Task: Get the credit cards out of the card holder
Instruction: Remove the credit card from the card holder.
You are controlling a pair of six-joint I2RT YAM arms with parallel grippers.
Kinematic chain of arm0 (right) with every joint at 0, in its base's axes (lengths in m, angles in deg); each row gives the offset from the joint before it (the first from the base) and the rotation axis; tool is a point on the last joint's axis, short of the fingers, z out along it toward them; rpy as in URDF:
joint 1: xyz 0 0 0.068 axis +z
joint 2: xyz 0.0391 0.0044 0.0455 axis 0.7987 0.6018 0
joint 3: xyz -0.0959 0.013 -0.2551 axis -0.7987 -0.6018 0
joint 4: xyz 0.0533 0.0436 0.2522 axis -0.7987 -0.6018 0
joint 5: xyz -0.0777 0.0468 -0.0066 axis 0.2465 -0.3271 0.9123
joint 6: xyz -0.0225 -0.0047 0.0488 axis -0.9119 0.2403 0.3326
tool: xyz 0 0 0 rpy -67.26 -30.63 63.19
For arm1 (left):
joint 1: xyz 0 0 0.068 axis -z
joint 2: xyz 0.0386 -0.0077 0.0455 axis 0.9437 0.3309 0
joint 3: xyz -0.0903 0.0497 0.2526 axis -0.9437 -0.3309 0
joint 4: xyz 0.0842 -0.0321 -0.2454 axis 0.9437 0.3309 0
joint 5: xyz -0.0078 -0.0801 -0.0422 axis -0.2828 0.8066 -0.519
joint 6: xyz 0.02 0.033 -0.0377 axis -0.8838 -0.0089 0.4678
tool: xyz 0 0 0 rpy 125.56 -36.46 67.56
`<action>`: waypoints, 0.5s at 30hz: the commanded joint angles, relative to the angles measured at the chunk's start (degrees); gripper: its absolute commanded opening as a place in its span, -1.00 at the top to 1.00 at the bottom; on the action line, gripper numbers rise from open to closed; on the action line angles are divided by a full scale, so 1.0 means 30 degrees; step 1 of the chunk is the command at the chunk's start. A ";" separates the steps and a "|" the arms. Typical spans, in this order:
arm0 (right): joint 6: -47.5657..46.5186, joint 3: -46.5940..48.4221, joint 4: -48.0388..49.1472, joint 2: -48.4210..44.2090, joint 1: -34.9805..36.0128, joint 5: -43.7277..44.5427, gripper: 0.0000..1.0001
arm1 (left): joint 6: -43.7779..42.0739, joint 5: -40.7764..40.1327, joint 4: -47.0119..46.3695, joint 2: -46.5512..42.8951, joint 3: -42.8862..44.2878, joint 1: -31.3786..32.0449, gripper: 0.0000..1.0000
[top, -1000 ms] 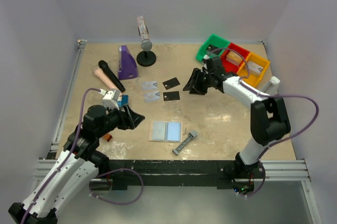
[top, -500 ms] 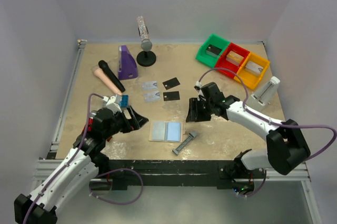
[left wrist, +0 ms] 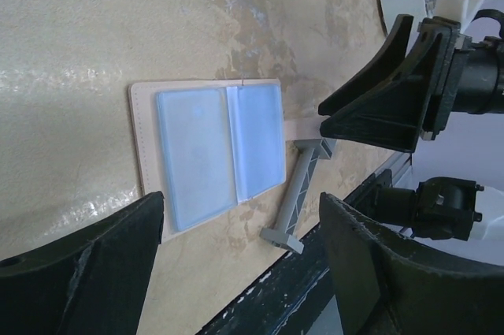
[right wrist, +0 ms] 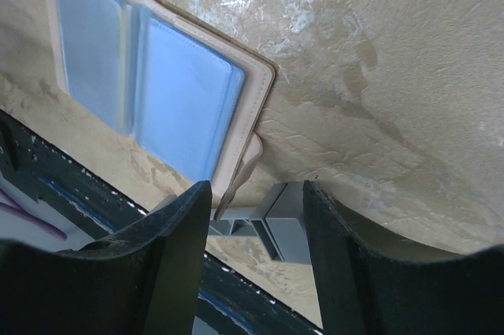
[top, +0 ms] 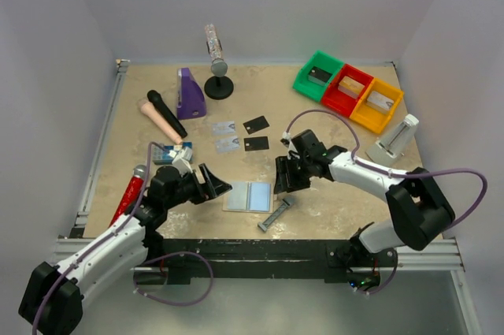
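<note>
The card holder (top: 248,195) lies open and flat near the front edge, showing two pale blue panels with tan edging (left wrist: 209,154) (right wrist: 150,83). Four credit cards lie behind it on the table: two pale grey (top: 224,127) (top: 227,143) and two black (top: 255,123) (top: 256,143). My left gripper (top: 214,185) (left wrist: 244,272) stands open and empty just left of the holder. My right gripper (top: 283,179) (right wrist: 256,248) hovers open over the holder's right edge, its fingers (right wrist: 169,256) straddling the holder's tan tab and the end of a grey bar tool (right wrist: 291,221).
The grey bar tool (top: 276,214) (left wrist: 299,197) lies right of the holder at the front. A blue studded block (top: 172,152) and a red-handled item (top: 130,193) sit at left. A purple piece (top: 190,93), a stand (top: 218,75) and green, red and yellow bins (top: 350,88) stand at the back.
My right gripper has swung from the back right down to the holder's right edge. My left gripper has moved forward and right to the holder's left side, opening wider.
</note>
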 commanded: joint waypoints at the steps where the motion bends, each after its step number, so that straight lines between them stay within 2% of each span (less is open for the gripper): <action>1: -0.0527 0.0448 0.0498 0.0557 0.0219 -0.0826 -0.08 | 0.0576 0.0114 -0.2118 0.0795 -0.0240 0.0385 -0.66; 8: -0.0585 0.0565 0.0820 0.1056 0.0220 -0.1207 0.19 | 0.0635 0.0056 -0.2940 0.2378 -0.0269 0.0620 -0.62; 10: -0.0614 0.0623 0.0820 0.1085 0.0249 -0.1207 0.33 | 0.0548 -0.0149 -0.2970 0.2672 -0.0153 0.0620 -0.61; 12: -0.0615 0.0682 0.0791 0.1085 0.0220 -0.1178 0.57 | 0.0372 -0.0383 -0.2766 0.2818 0.0081 0.0620 -0.61; 15: -0.0586 0.0799 0.0761 0.1231 0.0220 -0.1265 0.81 | 0.0138 -0.0618 -0.2531 0.3023 0.0491 0.0649 -0.61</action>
